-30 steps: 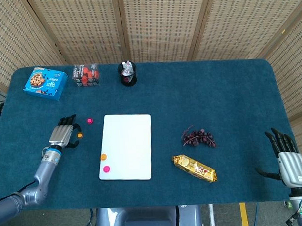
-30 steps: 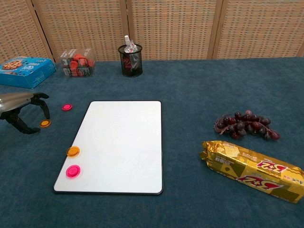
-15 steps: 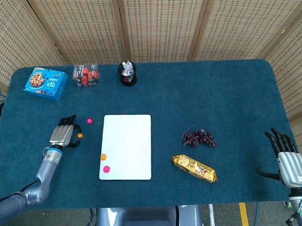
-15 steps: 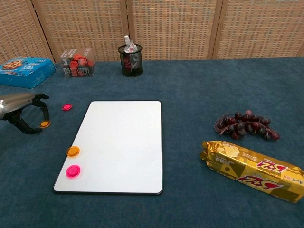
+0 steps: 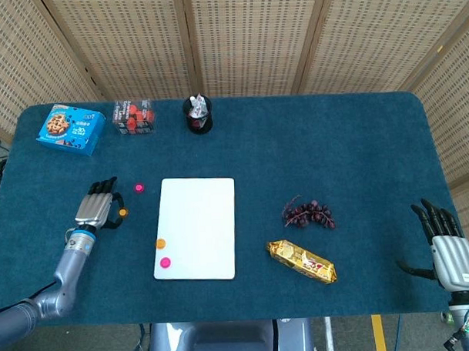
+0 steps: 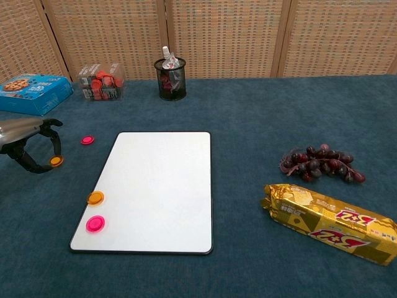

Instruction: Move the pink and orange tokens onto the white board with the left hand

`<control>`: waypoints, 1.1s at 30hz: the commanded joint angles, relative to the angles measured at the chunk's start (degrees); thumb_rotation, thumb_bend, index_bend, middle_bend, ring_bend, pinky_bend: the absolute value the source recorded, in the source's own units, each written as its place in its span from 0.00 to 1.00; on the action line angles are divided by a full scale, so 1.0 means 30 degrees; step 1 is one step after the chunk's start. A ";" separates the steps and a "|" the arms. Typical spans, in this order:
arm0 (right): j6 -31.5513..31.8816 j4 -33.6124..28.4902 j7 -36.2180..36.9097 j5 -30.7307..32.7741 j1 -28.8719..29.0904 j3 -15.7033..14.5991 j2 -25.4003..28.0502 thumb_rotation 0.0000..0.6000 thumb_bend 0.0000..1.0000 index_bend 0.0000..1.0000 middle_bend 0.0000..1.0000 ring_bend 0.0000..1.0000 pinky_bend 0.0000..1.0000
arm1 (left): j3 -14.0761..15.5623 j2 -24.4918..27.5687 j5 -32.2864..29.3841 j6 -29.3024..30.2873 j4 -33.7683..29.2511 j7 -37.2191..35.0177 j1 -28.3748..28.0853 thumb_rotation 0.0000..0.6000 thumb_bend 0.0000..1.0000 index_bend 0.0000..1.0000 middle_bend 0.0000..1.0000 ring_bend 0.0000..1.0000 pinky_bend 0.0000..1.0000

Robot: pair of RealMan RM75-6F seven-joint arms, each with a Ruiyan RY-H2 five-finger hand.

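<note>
Your left hand (image 6: pixel 28 144) pinches an orange token (image 6: pixel 56 161) at its fingertips, pink token (image 6: pixel 87 140) just beyond, white board (image 6: pixel 162 186) further right, right hand (image 5: pixel 449 249) open, idle.

The head camera sits high above the near edge, looking steeply down on the whole blue table (image 5: pixel 295 142) with the wicker screens behind. The chest camera sits lower and closer, looking across the cloth toward those screens. Both take in the white board (image 5: pixel 196 228) (image 6: pixel 155 189), grapes (image 5: pixel 308 214) (image 6: pixel 319 162) and pen cup (image 5: pixel 198 115) (image 6: pixel 170 79).
</note>
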 commanded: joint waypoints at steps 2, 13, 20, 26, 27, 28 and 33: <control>0.0015 -0.0002 0.0004 -0.0003 -0.0005 0.0002 -0.0002 1.00 0.00 0.00 0.00 0.00 0.00 | -0.0089 0.0608 0.0481 0.0584 -0.1130 -0.0119 0.0112 1.00 0.35 0.57 0.00 0.00 0.00; 0.0012 -0.0016 0.0058 0.0012 -0.0014 0.0003 0.0022 1.00 0.00 0.00 0.00 0.00 0.00 | 0.0501 0.1436 0.2091 0.1366 -0.5164 0.0623 -0.0021 1.00 0.35 0.57 0.00 0.00 0.00; -0.0003 0.0030 0.0137 0.0012 -0.0008 0.0007 0.0035 1.00 0.00 0.00 0.00 0.00 0.00 | 0.0920 0.1084 0.2405 0.1643 -0.6949 0.1796 -0.0315 1.00 0.35 0.57 0.00 0.00 0.00; 0.0017 0.0055 0.0202 -0.0019 -0.0016 -0.0001 0.0042 1.00 0.00 0.00 0.00 0.00 0.00 | 0.1295 0.0233 0.1958 0.1645 -0.7392 0.2777 -0.0545 1.00 0.34 0.57 0.00 0.00 0.00; 0.0017 0.0060 0.0210 -0.0018 -0.0018 0.0000 0.0043 1.00 0.00 0.00 0.00 0.00 0.00 | 0.1312 0.0149 0.1882 0.1619 -0.7388 0.2821 -0.0575 1.00 0.34 0.57 0.00 0.00 0.00; 0.0012 0.0064 0.0221 -0.0017 -0.0016 -0.0001 0.0045 1.00 0.00 0.00 0.00 0.00 0.00 | 0.1317 0.0077 0.1809 0.1595 -0.7394 0.2843 -0.0605 1.00 0.34 0.57 0.00 0.00 0.00; -0.0014 0.0075 0.0254 -0.0013 -0.0004 0.0000 0.0051 1.00 0.00 0.00 0.00 0.00 0.00 | 0.1319 -0.0101 0.1595 0.1696 -0.7507 0.2995 -0.0711 1.00 0.32 0.57 0.00 0.00 0.00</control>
